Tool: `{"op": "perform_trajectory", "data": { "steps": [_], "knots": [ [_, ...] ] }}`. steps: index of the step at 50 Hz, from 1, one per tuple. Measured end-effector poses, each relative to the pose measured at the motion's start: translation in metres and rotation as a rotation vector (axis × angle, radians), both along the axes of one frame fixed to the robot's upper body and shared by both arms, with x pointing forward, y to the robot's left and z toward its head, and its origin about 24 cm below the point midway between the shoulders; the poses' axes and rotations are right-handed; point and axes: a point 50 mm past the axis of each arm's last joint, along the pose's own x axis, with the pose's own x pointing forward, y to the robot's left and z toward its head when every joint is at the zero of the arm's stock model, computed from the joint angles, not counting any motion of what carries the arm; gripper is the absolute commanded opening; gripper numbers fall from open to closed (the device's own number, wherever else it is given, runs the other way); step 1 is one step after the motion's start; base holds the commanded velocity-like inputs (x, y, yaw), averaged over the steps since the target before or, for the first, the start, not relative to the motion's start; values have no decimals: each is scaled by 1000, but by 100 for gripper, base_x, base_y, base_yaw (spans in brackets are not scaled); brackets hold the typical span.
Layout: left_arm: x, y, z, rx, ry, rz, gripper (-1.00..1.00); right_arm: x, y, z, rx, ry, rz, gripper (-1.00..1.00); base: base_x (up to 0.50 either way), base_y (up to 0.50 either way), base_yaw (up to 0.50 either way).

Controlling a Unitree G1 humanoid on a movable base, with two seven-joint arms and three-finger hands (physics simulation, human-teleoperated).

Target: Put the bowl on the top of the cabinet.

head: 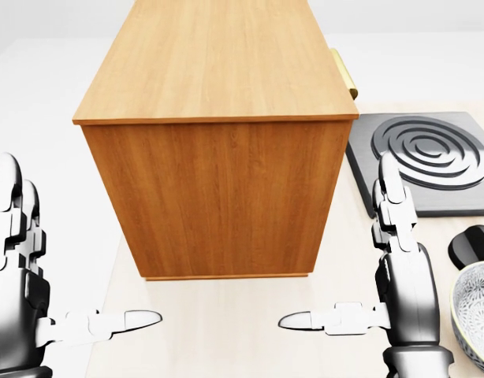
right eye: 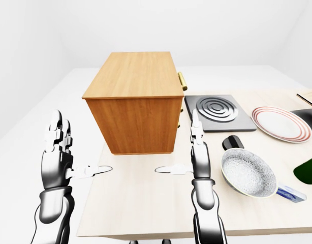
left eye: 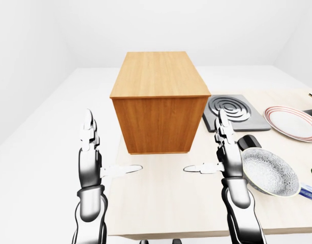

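Nothing is done yet: the bowl (right eye: 248, 173) sits on the desk (right eye: 146, 203) just right of the spread, empty right hand (right eye: 196, 152); the cabinet (right eye: 131, 81) top is bare.

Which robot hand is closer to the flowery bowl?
The right hand. It is raised, open, just left of the bowl in the right-eye view. The left hand is far across the table, past the cabinet.
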Motion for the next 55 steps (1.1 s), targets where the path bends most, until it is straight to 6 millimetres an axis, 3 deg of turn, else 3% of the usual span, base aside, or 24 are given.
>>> {"op": "perform_trajectory", "data": {
  "steps": [32, 55],
  "knots": [
    [1, -1, 0, -1, 1, -6, 100, 0, -1, 2, -16, -9, -11, 100, 3, 0, 0],
    [1, -2, -3, 2, 15, -10, 100, -20, -16, 43, -294, -137, -105, 100, 0, 0, 0]
  ]
}}
